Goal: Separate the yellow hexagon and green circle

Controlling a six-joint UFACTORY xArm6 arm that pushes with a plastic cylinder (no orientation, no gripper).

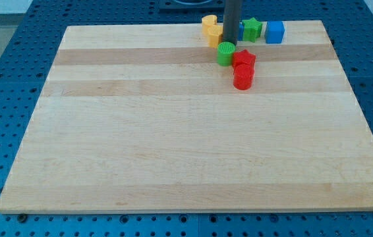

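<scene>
The green circle (225,52) sits near the view's top, right of centre. Two yellow blocks lie just up and left of it: one (209,24) at the top edge and one (214,37) below it, partly behind the rod; which is the hexagon I cannot make out. My tip (230,43) comes down right at the green circle's top edge, between it and the lower yellow block. The lower yellow block and the green circle look very close or touching.
A red block (244,59) touches the green circle's right side, with a red cylinder (242,78) just below it. A green star (252,28) and a blue cube (275,31) sit at the top right. A blue block is mostly hidden behind the rod.
</scene>
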